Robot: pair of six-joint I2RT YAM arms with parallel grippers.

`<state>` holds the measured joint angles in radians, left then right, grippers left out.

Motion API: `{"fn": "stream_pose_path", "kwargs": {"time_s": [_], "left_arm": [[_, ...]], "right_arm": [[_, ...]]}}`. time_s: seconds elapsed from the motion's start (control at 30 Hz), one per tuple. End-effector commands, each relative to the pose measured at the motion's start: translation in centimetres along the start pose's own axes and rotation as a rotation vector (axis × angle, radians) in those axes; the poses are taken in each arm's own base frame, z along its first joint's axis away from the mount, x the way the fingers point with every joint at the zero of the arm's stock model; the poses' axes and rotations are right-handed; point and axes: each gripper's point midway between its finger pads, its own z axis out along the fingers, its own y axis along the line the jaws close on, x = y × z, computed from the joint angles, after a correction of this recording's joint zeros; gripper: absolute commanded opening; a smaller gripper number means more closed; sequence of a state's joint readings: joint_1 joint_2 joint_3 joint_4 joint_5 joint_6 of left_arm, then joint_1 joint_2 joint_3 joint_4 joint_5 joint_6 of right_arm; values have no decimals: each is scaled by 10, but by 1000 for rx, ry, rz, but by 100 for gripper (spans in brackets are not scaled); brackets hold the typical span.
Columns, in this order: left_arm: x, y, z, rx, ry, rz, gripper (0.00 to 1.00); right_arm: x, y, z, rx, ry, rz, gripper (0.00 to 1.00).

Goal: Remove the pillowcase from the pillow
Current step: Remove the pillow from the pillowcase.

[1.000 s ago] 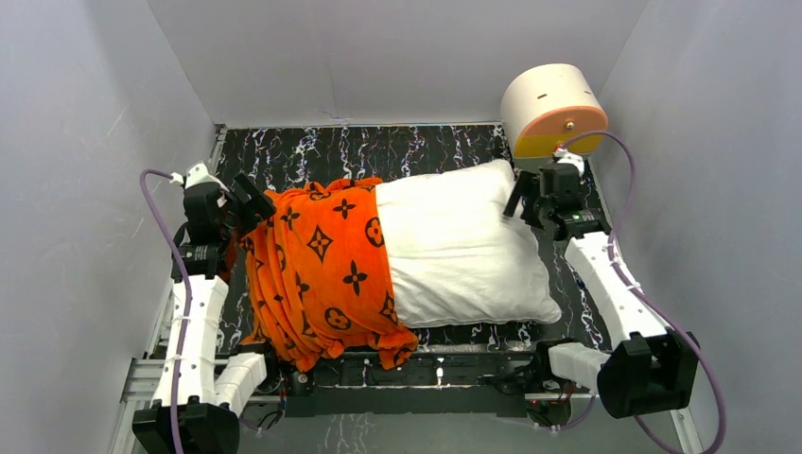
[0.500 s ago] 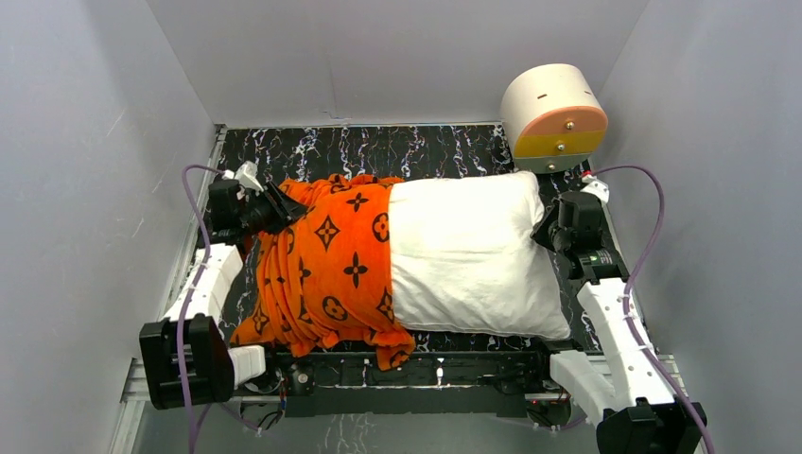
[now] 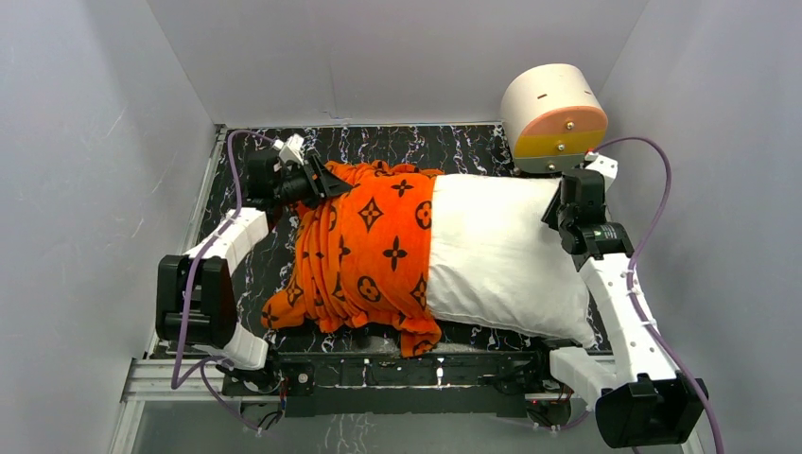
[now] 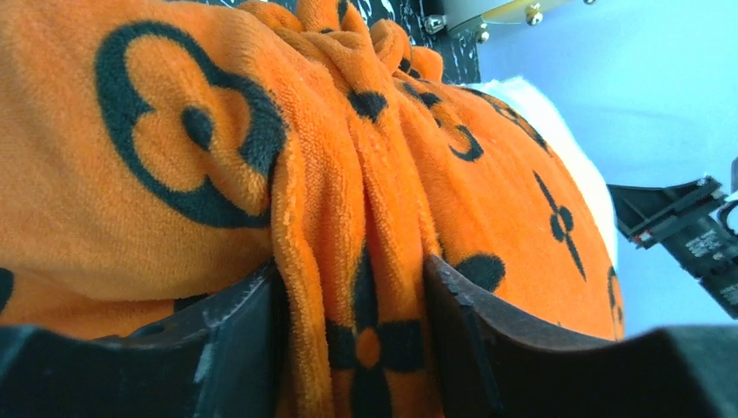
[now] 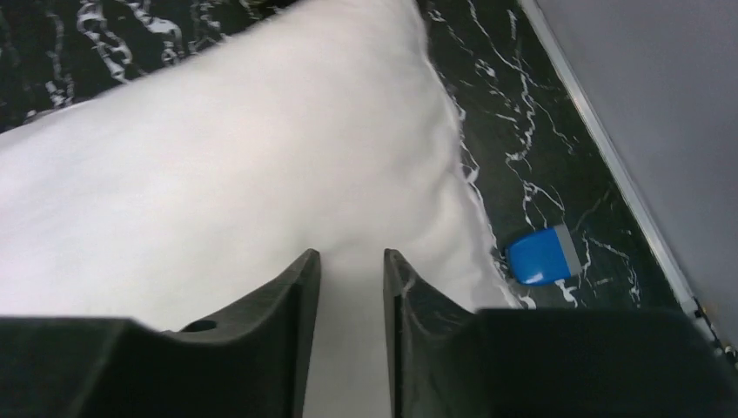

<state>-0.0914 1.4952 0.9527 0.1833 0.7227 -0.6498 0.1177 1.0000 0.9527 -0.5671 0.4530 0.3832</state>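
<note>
The bright orange pillowcase [image 3: 369, 251] with dark brown motifs covers the left half of the white pillow [image 3: 506, 265], which lies across the black marbled table [image 3: 378, 147]. At the pillowcase's far left corner, my left gripper [image 3: 326, 182] is shut on bunched folds of orange plush [image 4: 261, 131]; in the left wrist view the fabric fills the gap at the left gripper [image 4: 352, 287]. My right gripper [image 3: 560, 213] sits at the pillow's far right end. In the right wrist view the right gripper [image 5: 351, 261] has its jaws close together with the white pillow [image 5: 244, 157] smooth beneath them.
A round cream drawer box [image 3: 553, 115] with an orange and yellow front stands at the back right, just behind the right wrist. A small blue object [image 5: 541, 255] lies on the table beside the pillow's corner. White walls enclose the table on three sides.
Both grippers went from open to partly closed. The left one moved right and toward the back with the pillowcase; the pillow and pillowcase shifted right with it.
</note>
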Motion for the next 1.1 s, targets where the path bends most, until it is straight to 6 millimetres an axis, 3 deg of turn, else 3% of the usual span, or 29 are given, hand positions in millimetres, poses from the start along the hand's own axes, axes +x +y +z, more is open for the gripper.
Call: {"fn": "stream_pose_path", "kwargs": {"time_s": [0.0,0.07,0.17,0.27,0.33,0.43,0.63,0.77,0.93,1.07], "left_arm": [[-6,-38,-2,69,19,63,59],[-7,-16,-12,-84,-24,89,76],[-20,0,-39,-265,-120,126,96],[-41,25,-81,-531,-279,124,98],[-46,38,-114,-688,-376,104,98],[-35,44,-150,-778,-462,77,98],[21,51,-177,-771,-457,-2,98],[54,54,-184,-768,-408,-96,98],[84,57,-182,-746,-351,-202,98],[101,53,-164,-639,-293,-234,98]], "right_arm": [[-51,45,-36,-257,-117,28,52],[-50,50,-47,-300,-93,9,70],[-53,70,-70,-451,-84,-22,78],[-42,115,-107,-780,-32,-59,78],[-32,132,-122,-918,8,-31,78],[-9,141,-128,-1007,20,-61,78],[27,164,-151,-1101,-1,-251,79],[71,180,-136,-942,58,-441,79],[81,172,-95,-722,27,-443,79],[96,169,-81,-684,59,-433,79]]}}
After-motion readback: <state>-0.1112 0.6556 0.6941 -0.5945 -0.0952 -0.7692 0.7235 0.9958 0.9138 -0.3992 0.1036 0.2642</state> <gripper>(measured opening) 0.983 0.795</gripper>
